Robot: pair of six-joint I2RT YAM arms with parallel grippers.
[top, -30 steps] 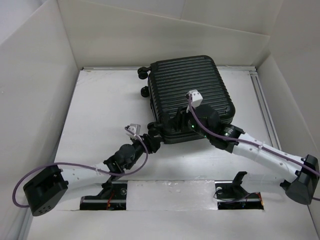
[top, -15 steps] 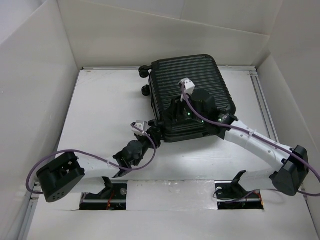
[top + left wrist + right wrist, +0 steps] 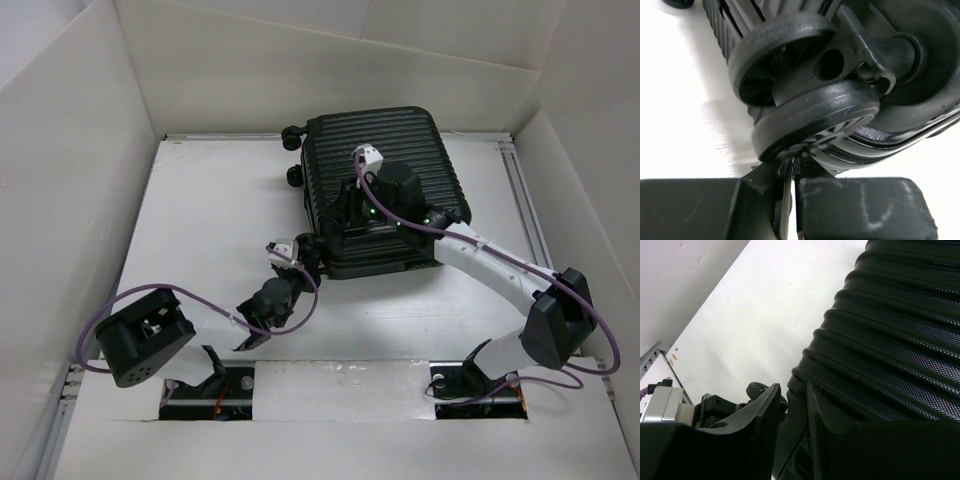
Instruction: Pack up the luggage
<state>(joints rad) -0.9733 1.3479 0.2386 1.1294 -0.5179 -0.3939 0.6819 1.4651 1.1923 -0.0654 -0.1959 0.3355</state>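
The luggage (image 3: 400, 150) lay flat on the white table (image 3: 200, 220), shut, with its black bumpy shell facing up. More bare table showed on the near side and the left side of the luggage than behind it. Two small wheels (image 3: 292, 135) stuck out from the left side of the luggage, at its far end.

The left gripper (image 3: 303, 256) was down low at the near left corner of the luggage. Its camera was very close to a wheel (image 3: 805, 115) at that corner. The two fingers (image 3: 850, 205) were pressed together, with only a thin line between them. Their tips sat right under that wheel, by the zipper edge of the luggage. I could not tell if something thin was pinched there.

The right gripper (image 3: 345, 215) was on top of the luggage, over the near left part of the shell. Its camera showed the shell's ridges right beside it. Its fingers (image 3: 760, 412) stood a little apart, with something dark in the gap. I could not tell if they were squeezing part of the luggage or only resting by it.
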